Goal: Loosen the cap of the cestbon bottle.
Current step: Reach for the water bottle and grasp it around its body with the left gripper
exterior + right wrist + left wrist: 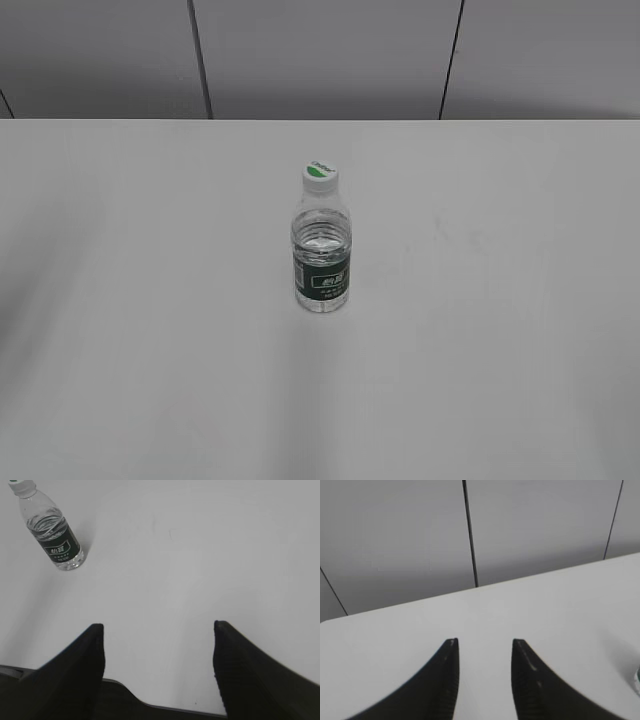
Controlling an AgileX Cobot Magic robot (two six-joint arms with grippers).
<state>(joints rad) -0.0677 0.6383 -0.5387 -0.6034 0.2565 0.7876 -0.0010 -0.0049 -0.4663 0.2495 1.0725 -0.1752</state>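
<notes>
**Capped bottle upright on the desk, both end effectors apart and holding nothing**

In the exterior view, the cestbon bottle [322,258] is seen standing upright near the middle of the white desk [140,330]. The cap [319,175] is seated on its neck, with the green half-moon mark turned upward. The dark green label band with white text is wrapped around the lower part of the clear body, and ribbed rings are visible above it. A faint shadow is cast on the desk toward 6 o'clock of the bottle. Neither arm is shown in this view. Grey wall panels [320,55] divided by dark seams are seen behind the far edge of the desk.

In the right wrist view, the right end effector [159,630] is shown with its two dark fingers spread wide, and nothing is held between them. The bottle is found at about 11 o'clock of the frame, well apart from the fingers, and is seen leaning because of the camera angle.

In the left wrist view, the left end effector [485,642] is shown with its fingers parted by a narrower gap, over bare desk. Only a sliver of an object is caught at the frame's 4 o'clock edge; it cannot be identified with certainty.
</notes>
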